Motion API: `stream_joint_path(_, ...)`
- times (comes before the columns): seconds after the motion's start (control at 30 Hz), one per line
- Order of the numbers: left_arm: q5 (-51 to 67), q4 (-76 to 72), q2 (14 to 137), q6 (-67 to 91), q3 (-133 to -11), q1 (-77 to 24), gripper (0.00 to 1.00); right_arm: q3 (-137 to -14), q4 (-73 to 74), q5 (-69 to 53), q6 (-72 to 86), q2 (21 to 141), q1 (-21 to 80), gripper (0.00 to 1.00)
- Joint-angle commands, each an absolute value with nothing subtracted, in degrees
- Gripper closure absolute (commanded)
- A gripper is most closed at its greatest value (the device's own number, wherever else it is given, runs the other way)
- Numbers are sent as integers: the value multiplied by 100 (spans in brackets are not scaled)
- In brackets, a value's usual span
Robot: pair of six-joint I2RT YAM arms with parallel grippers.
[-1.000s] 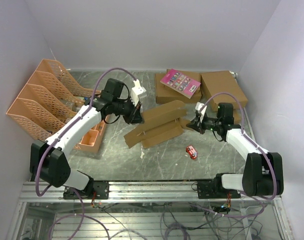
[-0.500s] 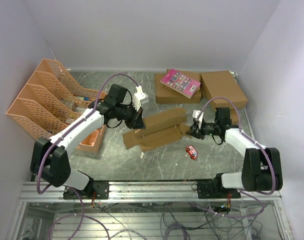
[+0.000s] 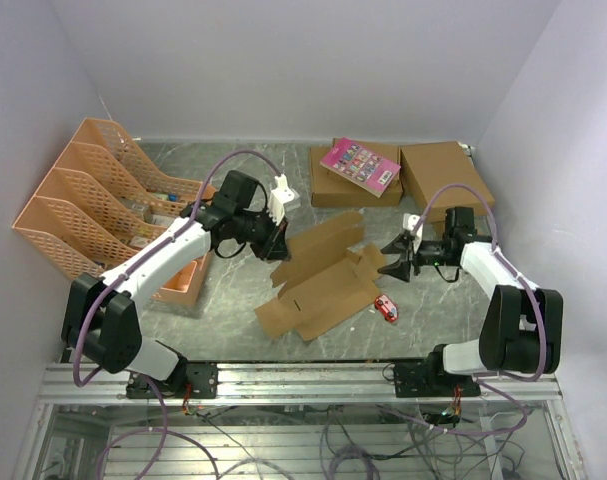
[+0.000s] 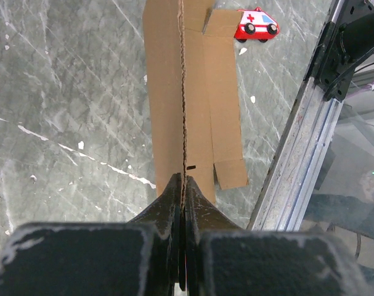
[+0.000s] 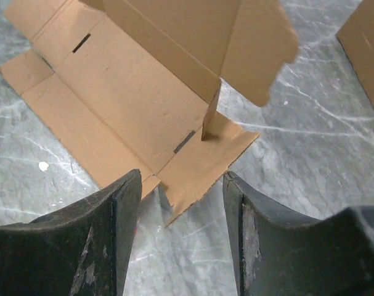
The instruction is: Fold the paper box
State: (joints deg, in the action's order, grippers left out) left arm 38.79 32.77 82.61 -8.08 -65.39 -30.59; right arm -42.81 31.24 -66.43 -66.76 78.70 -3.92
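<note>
The paper box (image 3: 323, 272) is a brown die-cut cardboard sheet lying mostly unfolded across the middle of the table, with one long panel and an end flap raised. My left gripper (image 3: 280, 240) is shut on the sheet's upper left edge; in the left wrist view the fingers (image 4: 174, 194) pinch the cardboard (image 4: 196, 92) edge-on. My right gripper (image 3: 395, 262) stands open at the sheet's right end. In the right wrist view the box's corner flap (image 5: 199, 160) reaches into the gap between its fingers, with bare table around it.
A small red-and-white toy ambulance (image 3: 385, 308) lies by the sheet's near right corner. Two larger brown boxes (image 3: 445, 175) sit at the back, one under a pink booklet (image 3: 360, 165). Orange file racks (image 3: 83, 195) stand at the left. The metal rail (image 4: 297, 154) runs along the near edge.
My right gripper has let go of the box, opened and drawn back to the right. The sheet has spread flatter and swung toward the front. The left gripper keeps its hold.
</note>
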Motion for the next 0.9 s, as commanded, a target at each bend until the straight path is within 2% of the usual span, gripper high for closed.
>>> stream_joint_path(0.0,3796,3368,8306,-821,-6713,-3136,93,-4698,3870,-7219,-6720,8098,-784,45)
stream_joint_path(0.1,3712,3441,8348,-865,-6839,-3135,93,-4874,3476,-6988,-5711,8031,-859,44)
stream_joint_path(0.17,3673,3498,8395,-893,-6922,-3133,93,-4754,2821,-6667,-4707,7885,-743,37)
stream_joint_path(0.37,3569,3644,8462,-973,-7185,-3133,93,-4750,1871,-5172,-3172,8049,-296,31)
stream_joint_path(0.47,3601,3656,8458,-1005,-7233,-3133,93,-4863,1858,-4554,-2982,8471,-307,26)
stream_joint_path(0.63,3683,3617,8331,-1168,-7200,-3138,93,-5025,1909,-4415,-2984,8926,-343,21)
stream_joint_path(0.87,3863,3703,8216,-1349,-7298,-3131,93,-5463,2119,-5050,-3126,9539,-326,25)
